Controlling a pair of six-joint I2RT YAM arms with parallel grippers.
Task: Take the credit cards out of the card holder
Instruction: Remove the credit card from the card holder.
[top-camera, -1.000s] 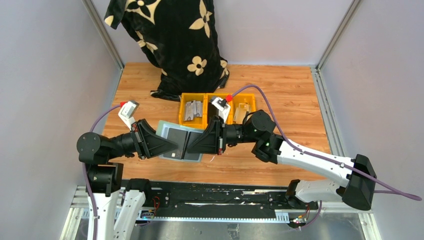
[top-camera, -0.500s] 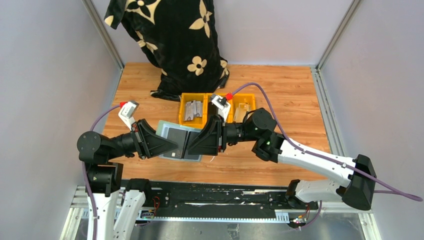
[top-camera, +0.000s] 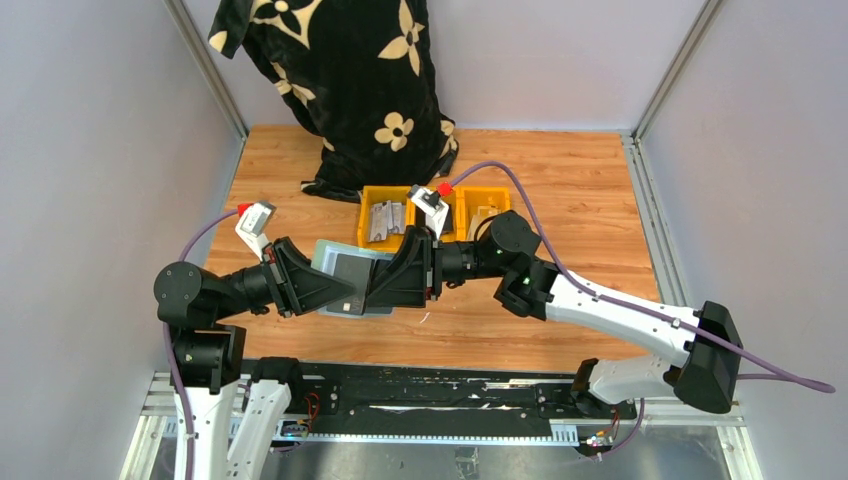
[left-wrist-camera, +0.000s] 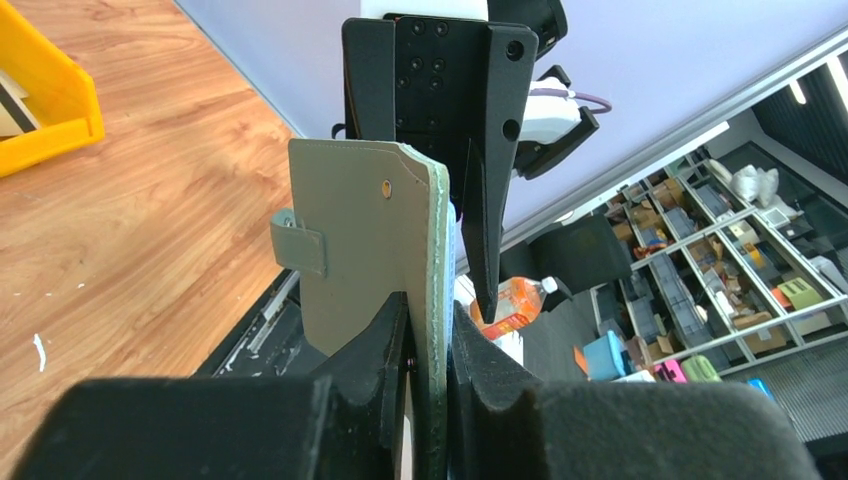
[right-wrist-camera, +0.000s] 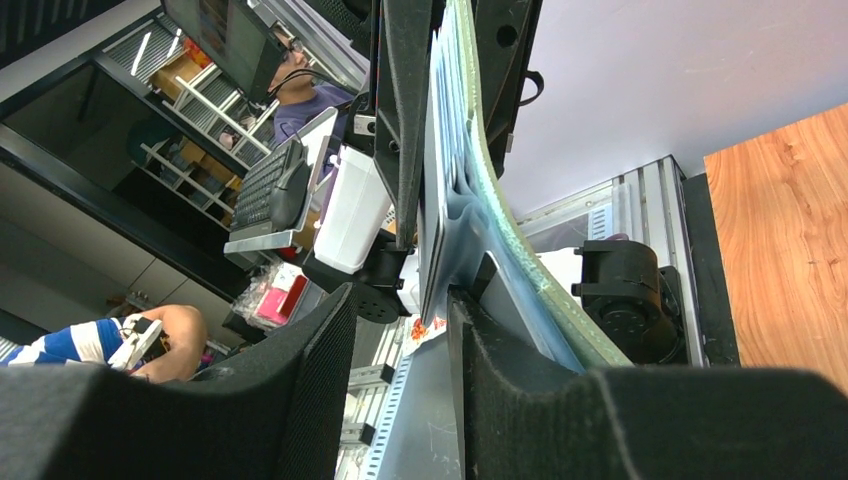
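Top external view. Item one, left gripper (top-camera: 352, 291): clenched on the soft card holder (top-camera: 345, 265), which reaches across to the opposite fingers. Item two, right gripper (top-camera: 374, 290): fingers parted astride the credit cards (right-wrist-camera: 431, 220); probably light, stiff, slick, so pinch the exposed edge.

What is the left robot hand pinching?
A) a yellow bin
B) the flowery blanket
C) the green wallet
C: the left wrist view shows the left gripper closed on the edge of the green wallet.
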